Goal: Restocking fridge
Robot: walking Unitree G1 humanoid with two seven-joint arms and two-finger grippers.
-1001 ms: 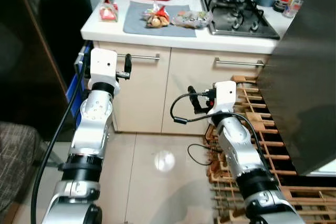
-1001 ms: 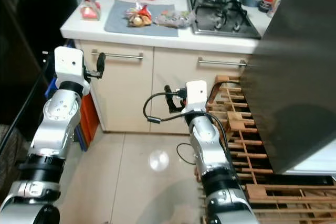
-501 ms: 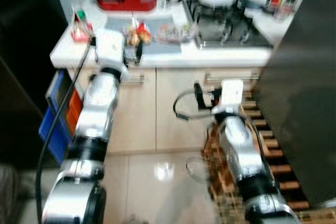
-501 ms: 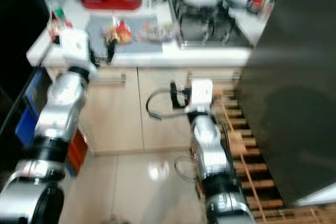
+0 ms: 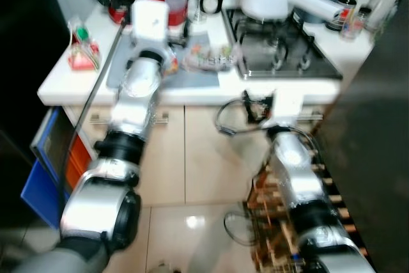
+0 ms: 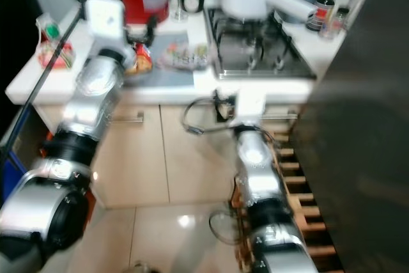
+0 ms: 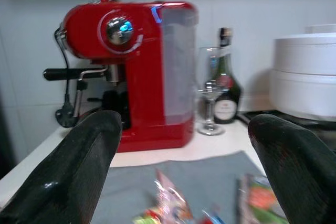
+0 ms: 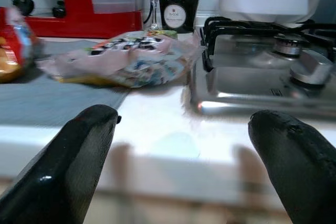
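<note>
Your jaws stand wide apart and empty on both grippers: the left gripper (image 7: 178,182) hovers over the grey mat (image 5: 192,80) on the desk (image 5: 70,87), facing the red coffee machine (image 7: 131,66), and the right gripper (image 8: 181,171) sits at the desk's front edge. The clear snack bag (image 8: 126,59) lies on the mat beside the gas hob (image 8: 262,72), with a red-wrapped packet (image 8: 13,43) nearby.

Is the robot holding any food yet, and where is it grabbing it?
No, nothing is held. The left gripper and right gripper are both open and empty.
</note>
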